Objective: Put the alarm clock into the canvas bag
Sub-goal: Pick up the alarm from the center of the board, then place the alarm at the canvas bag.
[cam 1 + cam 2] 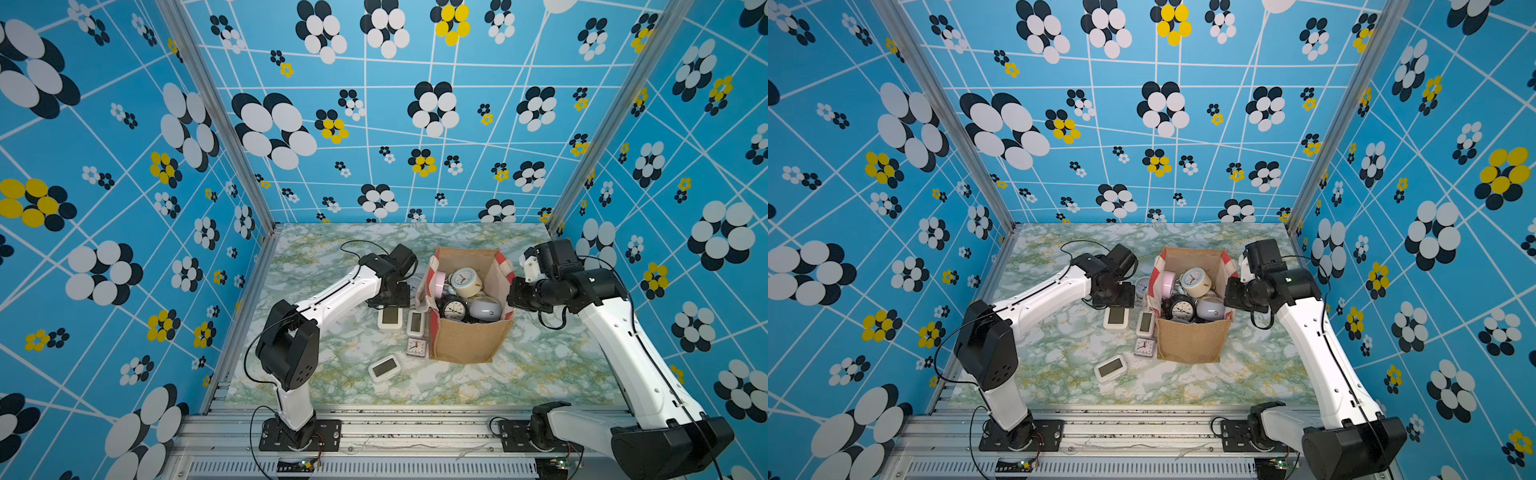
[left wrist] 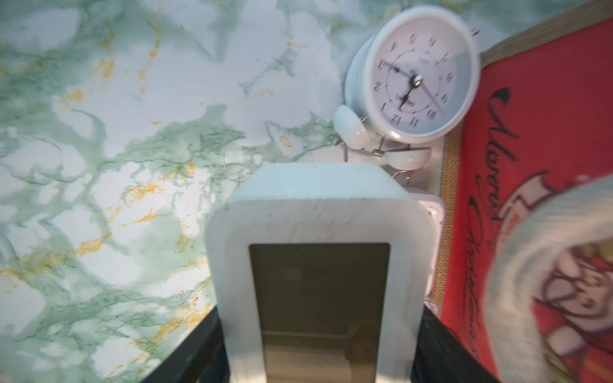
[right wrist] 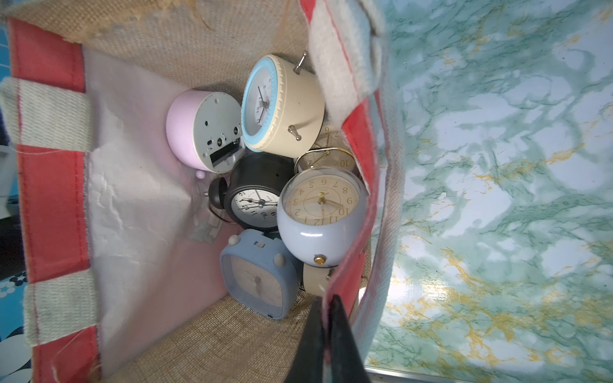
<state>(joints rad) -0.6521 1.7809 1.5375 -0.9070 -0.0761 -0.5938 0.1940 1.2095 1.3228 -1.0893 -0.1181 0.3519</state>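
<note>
**Left of the canvas bag (image 1: 465,345): alarm clock (image 2: 318,212) gripped, mouth up-right**

Your left gripper (image 1: 390,303) has its fingers (image 2: 202,351) pressed to both long sides of the white digital alarm clock, whose long axis runs out along them. In both top views it sits just below centre frame, close beside the bag's left wall; the mouth lies higher, rightward. Your right gripper (image 3: 326,318), fingers closed, pinches the bag's right rim.
</note>
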